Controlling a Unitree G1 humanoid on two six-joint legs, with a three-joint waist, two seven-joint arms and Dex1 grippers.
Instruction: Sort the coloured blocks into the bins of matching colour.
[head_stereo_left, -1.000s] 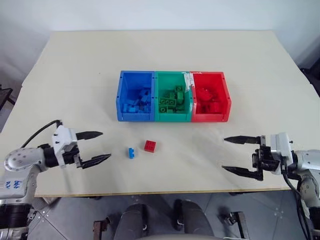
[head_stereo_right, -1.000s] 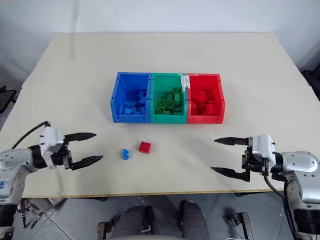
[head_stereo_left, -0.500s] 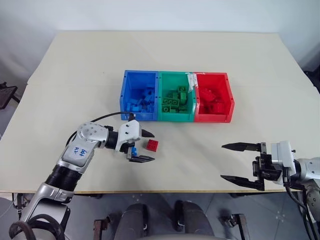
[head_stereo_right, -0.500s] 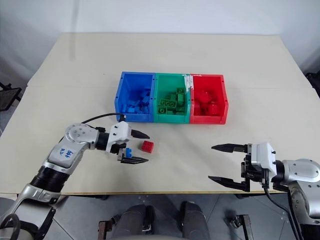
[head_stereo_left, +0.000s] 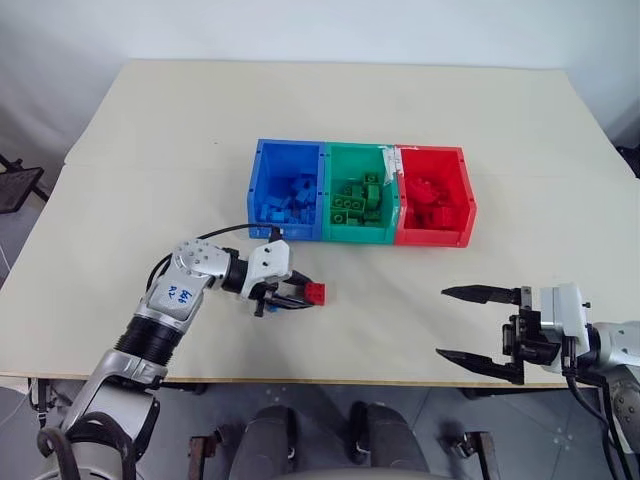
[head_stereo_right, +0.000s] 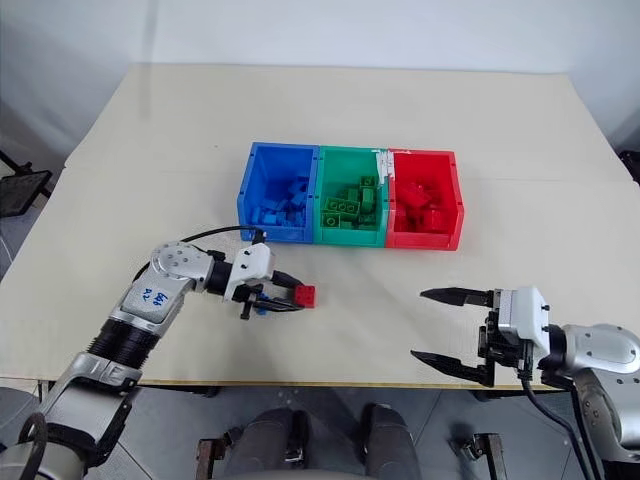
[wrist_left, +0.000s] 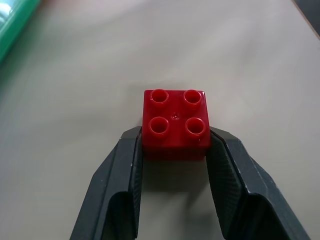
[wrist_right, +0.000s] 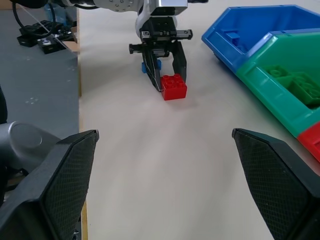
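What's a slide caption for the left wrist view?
Left gripper shut on a red block resting studs-up on the table.

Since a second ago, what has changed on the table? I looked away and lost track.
The left gripper swung in from the table's left side toward the middle and closed on the red block, which still sits on the table. The small blue block lies behind that gripper. The right gripper stayed open at the right edge, and the bins kept their contents.

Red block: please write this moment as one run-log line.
left gripper: shut on red block | right gripper: open | blue block: on table
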